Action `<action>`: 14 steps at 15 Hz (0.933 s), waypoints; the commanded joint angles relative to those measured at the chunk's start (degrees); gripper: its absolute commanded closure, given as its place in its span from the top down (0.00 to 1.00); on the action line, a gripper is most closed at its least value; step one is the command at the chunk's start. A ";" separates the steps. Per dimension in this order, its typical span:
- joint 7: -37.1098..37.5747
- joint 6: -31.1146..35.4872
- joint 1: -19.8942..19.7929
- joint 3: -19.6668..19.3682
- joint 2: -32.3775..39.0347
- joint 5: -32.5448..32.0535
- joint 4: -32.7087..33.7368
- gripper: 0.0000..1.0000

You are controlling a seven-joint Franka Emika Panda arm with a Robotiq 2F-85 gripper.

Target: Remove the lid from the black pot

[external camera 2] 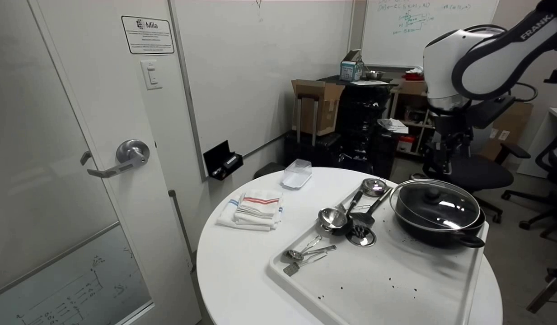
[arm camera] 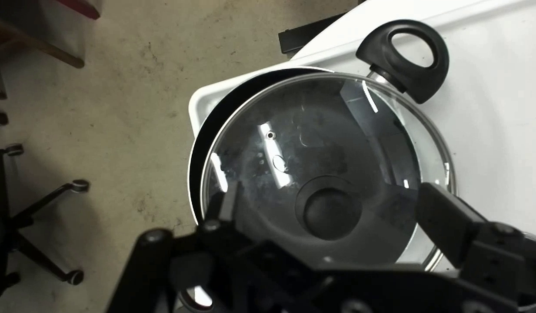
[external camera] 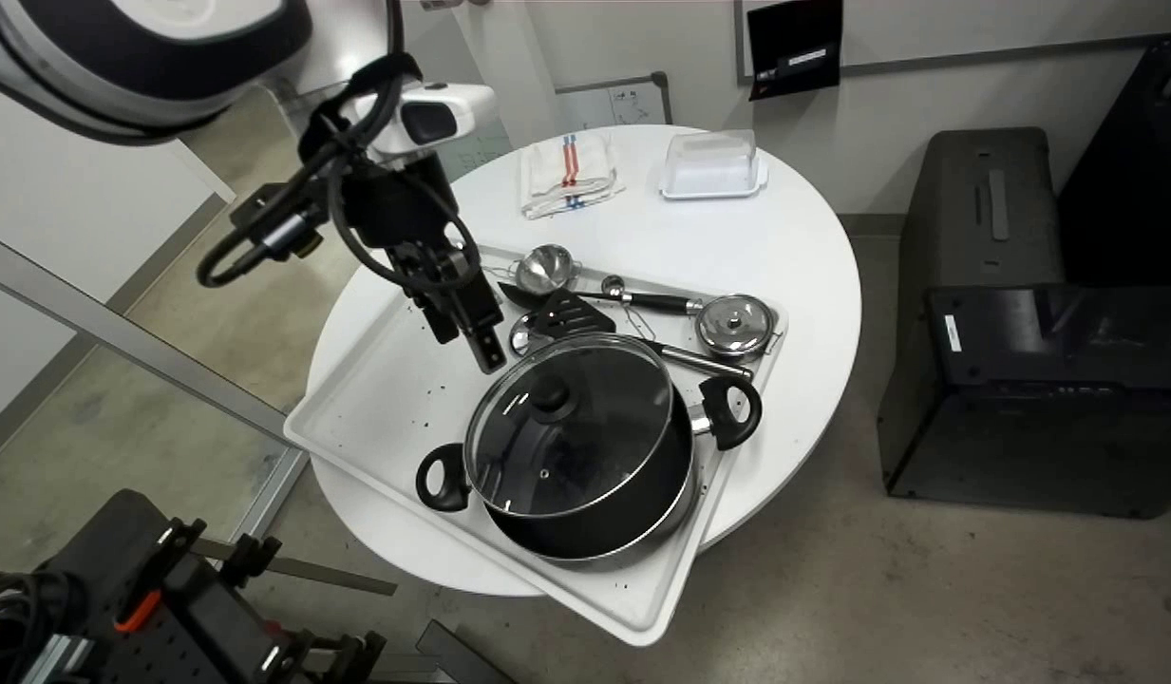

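The black pot (external camera: 632,527) stands on a white tray, its two loop handles on opposite sides. The glass lid (external camera: 604,427) lies on top of it; the lid also shows in an exterior view (external camera 2: 459,212) and the wrist view (arm camera: 311,148). It sits off-centre: a dark crescent of the pot (arm camera: 226,106) is bare on one side, and the lid overhangs on the other. The dark knob (arm camera: 332,214) is at its centre. My gripper (external camera: 469,350) is above the lid, apart from it. In the wrist view the gripper (arm camera: 331,204) is open and empty, its fingers framing the knob.
The white tray (external camera: 395,399) on the round table (external camera: 813,285) also holds a metal strainer (external camera: 545,270), a black slotted spatula (external camera: 574,315), a small lidded metal pot (external camera: 734,326) and several utensils. Folded towels (external camera: 568,171) and a clear-covered dish (external camera: 710,163) stand beyond the tray.
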 commanded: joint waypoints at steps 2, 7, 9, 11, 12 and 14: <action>0.57 1.32 0.54 -1.57 7.55 0.25 6.44 1.00; -0.47 2.64 0.71 -1.52 11.47 0.76 8.71 1.00; -0.71 3.21 0.81 -1.47 12.61 0.98 9.15 1.00; -0.96 3.79 0.88 -1.46 13.31 1.14 9.17 1.00; -0.89 4.26 0.96 -1.53 13.56 1.10 9.05 1.00; -0.88 4.81 1.05 -1.68 14.04 1.01 8.86 1.00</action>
